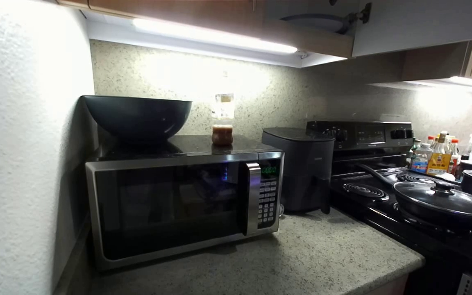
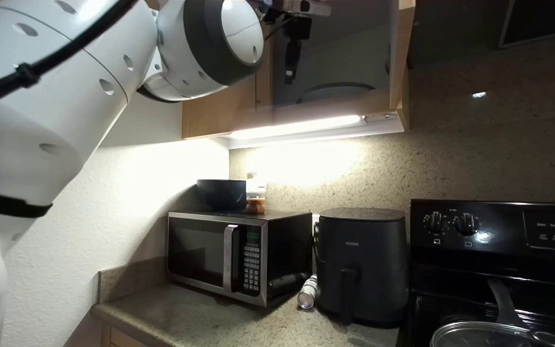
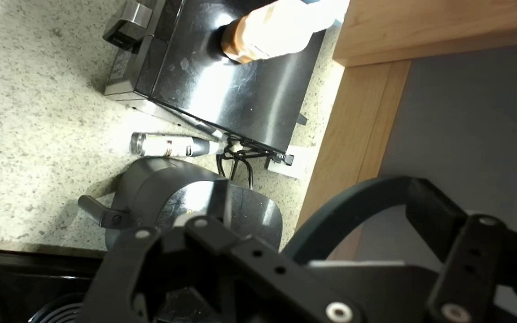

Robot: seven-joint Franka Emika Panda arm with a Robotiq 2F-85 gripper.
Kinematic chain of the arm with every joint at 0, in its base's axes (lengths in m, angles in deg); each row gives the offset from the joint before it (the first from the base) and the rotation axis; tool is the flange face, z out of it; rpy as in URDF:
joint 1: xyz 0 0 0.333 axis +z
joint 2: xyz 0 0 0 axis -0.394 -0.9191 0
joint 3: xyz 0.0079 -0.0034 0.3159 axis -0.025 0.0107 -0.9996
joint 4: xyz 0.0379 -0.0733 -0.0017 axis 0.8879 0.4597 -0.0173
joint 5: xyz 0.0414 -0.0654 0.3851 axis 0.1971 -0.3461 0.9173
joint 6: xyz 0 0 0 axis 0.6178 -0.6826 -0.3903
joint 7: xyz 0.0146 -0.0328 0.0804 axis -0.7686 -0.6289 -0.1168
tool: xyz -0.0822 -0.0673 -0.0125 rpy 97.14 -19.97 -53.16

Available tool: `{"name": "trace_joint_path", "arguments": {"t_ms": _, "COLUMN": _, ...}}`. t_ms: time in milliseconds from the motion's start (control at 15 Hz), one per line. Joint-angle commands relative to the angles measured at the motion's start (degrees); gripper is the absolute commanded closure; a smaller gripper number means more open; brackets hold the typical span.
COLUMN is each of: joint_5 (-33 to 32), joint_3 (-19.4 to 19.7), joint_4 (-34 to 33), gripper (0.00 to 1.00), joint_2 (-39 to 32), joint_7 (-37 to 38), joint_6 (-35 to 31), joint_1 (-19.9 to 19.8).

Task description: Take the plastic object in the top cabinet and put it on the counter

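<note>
The plastic object, a flat round grey-blue plate with a darker rim, sits inside the top cabinet [image 1: 203, 12]. Part of its curved edge shows above the cabinet's bottom board in both exterior views, as the plate [image 1: 316, 23] and the plate [image 2: 337, 91]. In the wrist view the plate's dark rim [image 3: 343, 215] arcs between the fingers of my gripper [image 3: 321, 193]. The gripper is open; its right finger overlaps the rim's end, and I cannot tell whether they touch. In an exterior view a black finger of the gripper [image 2: 291, 62] hangs above the plate. The speckled counter [image 1: 309, 254] lies below.
The cabinet door [image 2: 400, 48] stands open beside the plate. Below are a microwave [image 1: 178, 200] bearing a dark bowl [image 1: 137, 119] and a jar [image 1: 222, 135], a black air fryer [image 2: 362, 265], and a small bottle [image 2: 308, 291]. A black stove [image 1: 383, 188] adjoins the counter.
</note>
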Motion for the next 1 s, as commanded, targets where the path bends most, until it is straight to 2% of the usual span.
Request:
{"name": "trace_joint_path", "arguments": {"t_ms": 0, "joint_5": 0.9, "joint_3": -1.0, "joint_4": 1.2, "gripper": 0.0, "joint_2": 2.0, "joint_7": 1.2, "joint_6": -0.3, "joint_1": -0.4}}
{"name": "trace_joint_path", "arguments": {"t_ms": 333, "joint_5": -0.3, "joint_3": -0.3, "joint_4": 2.0, "gripper": 0.0, "joint_2": 1.7, "joint_7": 1.6, "joint_6": 0.3, "joint_1": -0.2}}
{"name": "trace_joint_path", "arguments": {"t_ms": 667, "joint_5": 2.2, "joint_3": 0.2, "joint_4": 0.4, "gripper": 0.0, "joint_2": -0.5, "joint_7": 11.5, "joint_6": 8.7, "joint_1": -4.7}}
{"name": "trace_joint_path", "arguments": {"t_ms": 933, "joint_5": 3.2, "joint_3": 0.0, "joint_4": 0.4, "gripper": 0.0, "joint_2": -1.0, "joint_7": 19.6, "joint_6": 11.3, "joint_1": -7.0}}
